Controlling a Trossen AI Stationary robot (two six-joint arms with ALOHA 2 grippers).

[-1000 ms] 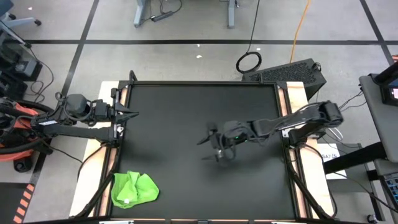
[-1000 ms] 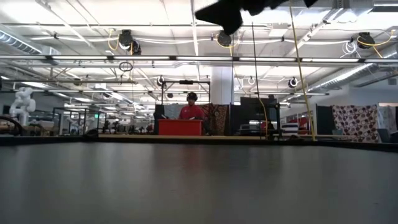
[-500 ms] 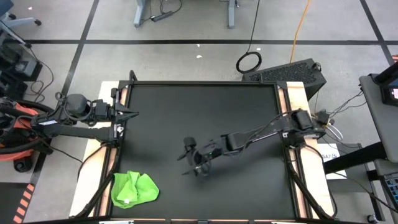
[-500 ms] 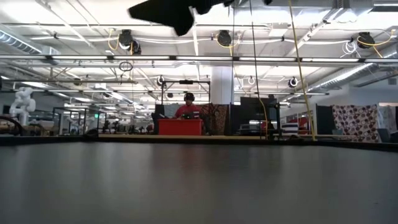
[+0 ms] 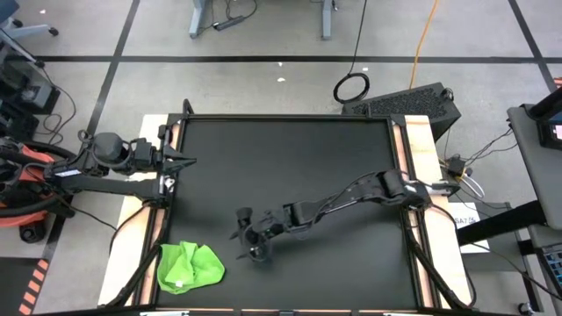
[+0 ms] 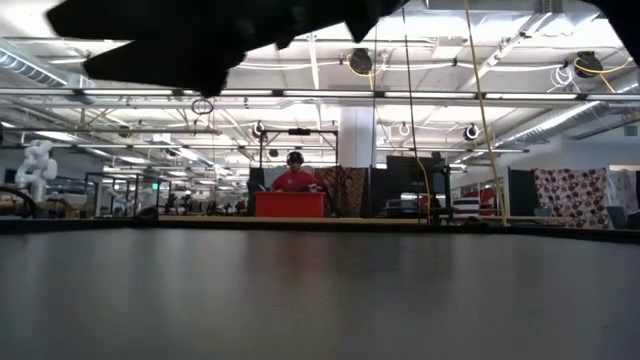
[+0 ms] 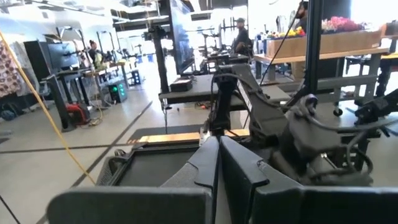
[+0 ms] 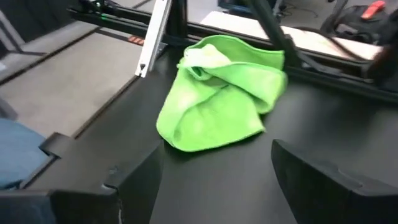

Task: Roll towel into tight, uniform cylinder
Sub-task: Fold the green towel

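Black matting covers my bench [image 5: 351, 158]. My left tool [image 5: 187, 161], fingers together, waits at the mat's edge. Crumpled towel [image 5: 190, 267] lies just ahead of my right tool [image 5: 244, 246], fingers spread apart, empty.

My towel [image 5: 190, 268] lies crumpled and unrolled, a bright lime-green heap folded loosely over itself [image 8: 221, 93], flat on the black mat near its seven o'clock corner.
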